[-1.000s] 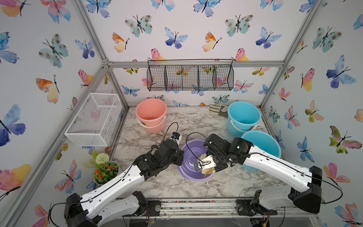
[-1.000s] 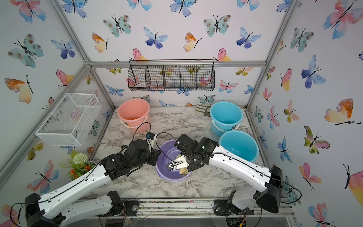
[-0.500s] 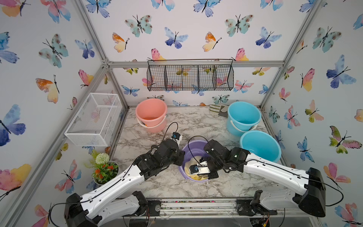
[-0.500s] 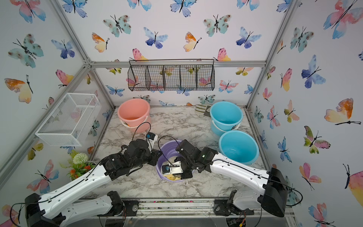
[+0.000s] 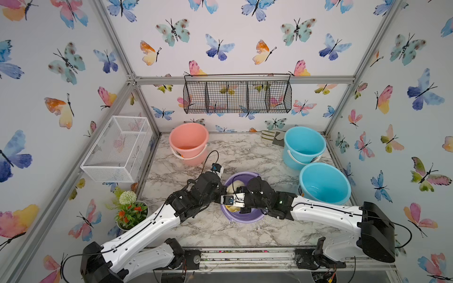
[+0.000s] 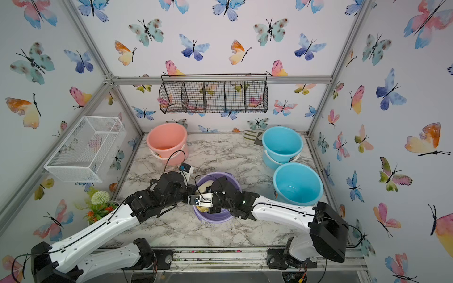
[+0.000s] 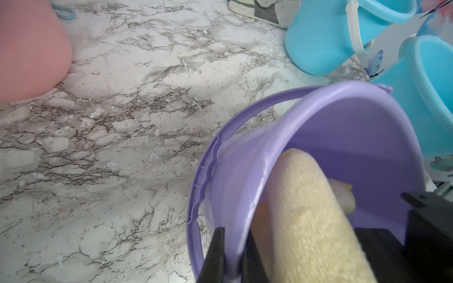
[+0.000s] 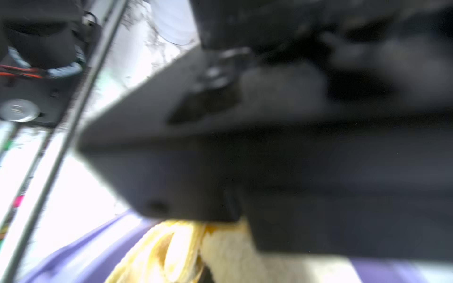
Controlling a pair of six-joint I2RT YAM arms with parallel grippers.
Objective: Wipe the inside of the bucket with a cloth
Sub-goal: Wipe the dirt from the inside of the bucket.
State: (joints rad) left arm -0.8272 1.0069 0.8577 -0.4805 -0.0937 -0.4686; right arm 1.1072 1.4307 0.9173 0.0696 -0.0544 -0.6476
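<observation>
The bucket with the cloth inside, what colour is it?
The bucket is light purple, seen best in the left wrist view.

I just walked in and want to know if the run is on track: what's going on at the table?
The robot is wiping out the purple bucket in the middle of the marble table. Its left hand is clamped on the bucket's rim, one finger outside and one inside. Its right hand reaches down into the bucket, closed on the yellow cloth, which lies close to the inner wall. The pink bucket, far blue bucket and near blue bucket stand apart, untouched.
</observation>
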